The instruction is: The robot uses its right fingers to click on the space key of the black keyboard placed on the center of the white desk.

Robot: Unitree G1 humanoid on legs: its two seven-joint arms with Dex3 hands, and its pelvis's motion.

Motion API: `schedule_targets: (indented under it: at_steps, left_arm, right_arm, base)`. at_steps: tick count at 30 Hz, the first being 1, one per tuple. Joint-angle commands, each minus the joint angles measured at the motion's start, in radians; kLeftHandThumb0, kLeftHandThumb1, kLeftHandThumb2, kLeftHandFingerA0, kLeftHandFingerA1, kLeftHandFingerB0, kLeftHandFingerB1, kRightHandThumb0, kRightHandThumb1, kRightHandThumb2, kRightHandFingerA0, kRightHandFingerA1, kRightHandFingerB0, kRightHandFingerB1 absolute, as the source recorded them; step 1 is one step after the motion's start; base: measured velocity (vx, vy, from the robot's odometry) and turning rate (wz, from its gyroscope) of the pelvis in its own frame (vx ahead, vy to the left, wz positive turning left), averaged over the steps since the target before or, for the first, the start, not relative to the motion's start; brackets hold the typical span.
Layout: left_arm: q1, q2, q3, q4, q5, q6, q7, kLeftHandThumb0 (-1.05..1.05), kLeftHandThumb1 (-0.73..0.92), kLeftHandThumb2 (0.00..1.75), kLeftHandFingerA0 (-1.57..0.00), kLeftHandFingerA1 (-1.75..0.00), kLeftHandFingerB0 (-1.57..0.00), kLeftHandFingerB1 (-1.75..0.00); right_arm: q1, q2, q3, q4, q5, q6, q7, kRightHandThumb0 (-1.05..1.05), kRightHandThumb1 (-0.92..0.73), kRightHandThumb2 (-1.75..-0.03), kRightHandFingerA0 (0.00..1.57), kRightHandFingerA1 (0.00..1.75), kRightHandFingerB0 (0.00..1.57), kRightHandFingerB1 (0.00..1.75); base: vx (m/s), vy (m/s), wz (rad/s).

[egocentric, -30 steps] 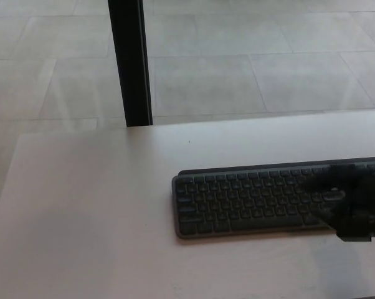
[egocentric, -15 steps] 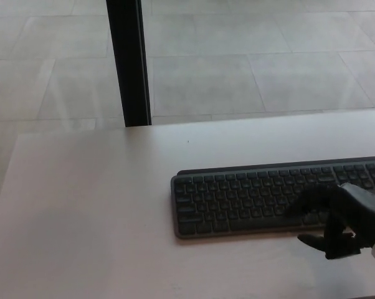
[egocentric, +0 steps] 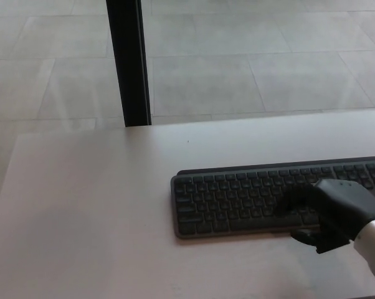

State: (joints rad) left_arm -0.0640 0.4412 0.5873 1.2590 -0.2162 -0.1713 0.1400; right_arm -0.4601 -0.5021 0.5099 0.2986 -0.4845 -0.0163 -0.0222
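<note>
**Right hand over the keyboard's front key rows**

The black keyboard (egocentric: pixel 256 199) is cut off by the picture's right edge; individual key legends are too small to read, but the space key can be singled out as the long key in the front row. The right hand (egocentric: pixel 327 212) covers the keyboard's lower right keys. Its fingers (egocentric: pixel 293 202) extend over the bottom rows, holding nothing; actual key contact cannot be confirmed. The keyboard is dark grey-black, low-profile, lying flat on the white desk (egocentric: pixel 88 218), right of the desk's middle. Against the frame half a second earlier, the hand sits further left along the keyboard. The left hand does not show.
</note>
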Motion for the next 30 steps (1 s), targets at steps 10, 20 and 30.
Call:
schedule_targets:
  at_steps: [10, 20, 30]
  left_arm:
    - [-0.006, 0.025, -0.003, 0.009, -0.015, -0.015, 0.027, -0.48, 0.56, 0.57, -0.9, -0.8, -0.79, -0.56]
    - [-0.001, 0.025, 0.003, 0.013, -0.025, -0.017, 0.009, -0.47, 0.57, 0.57, -0.87, -0.77, -0.77, -0.56]
    - [-0.007, 0.025, 0.009, 0.008, -0.03, -0.004, 0.02, -0.46, 0.57, 0.57, -0.94, -0.87, -0.76, -0.56]
  right_arm:
    - [-0.016, 0.045, -0.025, 0.066, -0.121, -0.082, -0.055, -0.25, -0.55, -0.65, 0.88, 1.6, 0.79, 0.55]
    - [-0.045, 0.065, -0.01, 0.173, -0.174, -0.094, -0.05, -0.25, -0.58, -0.63, 0.86, 1.56, 0.75, 0.55]
    - [-0.103, 0.083, -0.048, 0.217, -0.19, -0.084, -0.082, -0.28, -0.57, -0.62, 0.89, 1.56, 0.76, 0.58]
  base:
    - [0.0, 0.0, 0.0]
    - [0.0, 0.0, 0.0]
    - [0.0, 0.0, 0.0]
